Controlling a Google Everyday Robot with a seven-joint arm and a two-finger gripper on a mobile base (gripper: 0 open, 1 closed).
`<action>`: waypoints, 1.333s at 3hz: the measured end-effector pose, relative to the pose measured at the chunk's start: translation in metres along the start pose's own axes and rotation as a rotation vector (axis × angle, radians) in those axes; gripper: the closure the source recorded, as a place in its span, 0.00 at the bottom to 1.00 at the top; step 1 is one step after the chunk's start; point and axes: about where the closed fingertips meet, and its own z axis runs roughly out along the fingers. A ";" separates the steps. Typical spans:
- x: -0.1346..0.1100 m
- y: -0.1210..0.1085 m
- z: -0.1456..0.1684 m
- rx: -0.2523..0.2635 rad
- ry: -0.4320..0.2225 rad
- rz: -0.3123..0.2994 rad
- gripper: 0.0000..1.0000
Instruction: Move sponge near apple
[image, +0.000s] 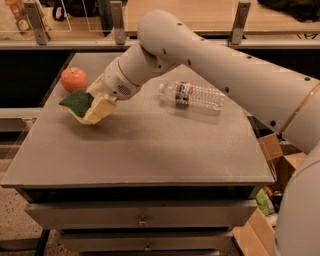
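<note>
Near right, beside your bench (150, 160), stands an open cardboard box (272, 150), contents unclear. Mid left, your gripper (90, 111) hangs low over the top, fingers (102, 106) clamped on the sponge (77, 101). A plastic bottle (195, 95) lies on its side to the right; the apple (74, 79) sits just beyond the sponge.

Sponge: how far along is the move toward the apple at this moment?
Done: the sponge is grasped, clamped in the hand over the table's left side. In hand: it hangs tilted just in front of the apple, seemingly off the table, judging by the shadow beneath. Left: set it down beside the apple and open the hand.
</note>
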 end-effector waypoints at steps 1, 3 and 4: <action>-0.002 -0.009 0.008 0.002 -0.008 -0.002 1.00; 0.002 -0.025 0.024 0.011 -0.019 0.032 0.66; 0.002 -0.031 0.028 0.023 -0.017 0.050 0.43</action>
